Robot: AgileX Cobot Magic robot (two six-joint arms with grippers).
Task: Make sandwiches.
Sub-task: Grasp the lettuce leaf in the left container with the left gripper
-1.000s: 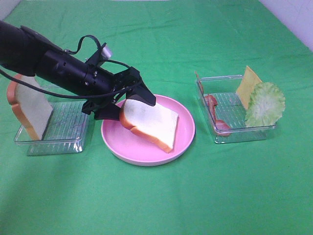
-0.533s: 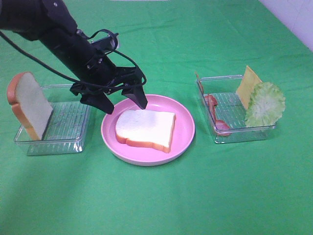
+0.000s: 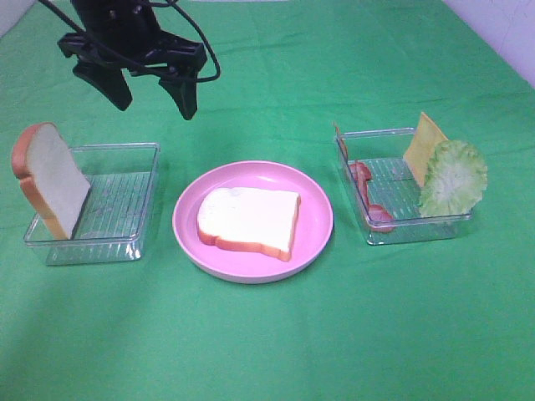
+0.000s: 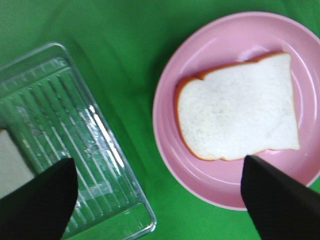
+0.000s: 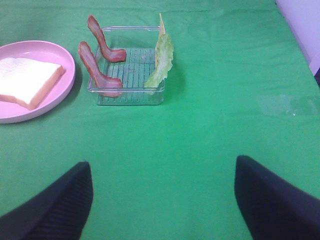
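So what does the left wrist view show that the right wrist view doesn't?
Only the left wrist: a clear ridged plastic tray with the corner of an upright bread slice. Only the right wrist: another clear tray holding two reddish bacon strips and a ruffled green lettuce leaf. Both: the round pink plate with a white, brown-crusted bread slice lying flat.

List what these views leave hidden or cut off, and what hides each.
Right gripper: absent from the exterior high view; the right wrist view shows only two dark fingertips, cut by the frame edge.
Left gripper: its arm is cut off by the exterior high view's top edge.
Bread slice in the tray: left wrist view, mostly cut off by frame edge and fingertip.
Cheese: lower part behind the lettuce, exterior high view.
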